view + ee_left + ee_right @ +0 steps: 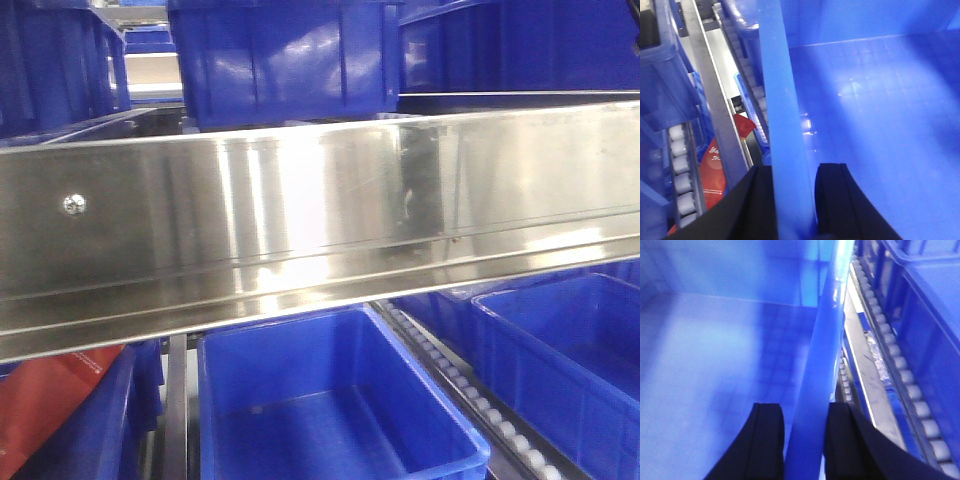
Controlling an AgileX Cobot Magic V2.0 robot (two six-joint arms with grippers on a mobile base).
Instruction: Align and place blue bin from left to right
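In the front view a steel rail [320, 220] slants across the frame, with other bins [330, 410] above and below it and a red packet [50, 400] at lower left; neither gripper shows. In the left wrist view the left gripper [795, 200] is clamped on the left wall of the empty blue bin [865, 100]. That wall runs straight away up the frame, with a roller track [680, 165] alongside below it. In the right wrist view the right gripper [805, 440] pinches the bin's right wall, with rollers just beside.

Matte black left hand [796, 170], two broad plastic fingers [840, 200] with squared tips, flaring toward the base. Right hand [804, 407] likewise matte black, thin ridge line down each finger.
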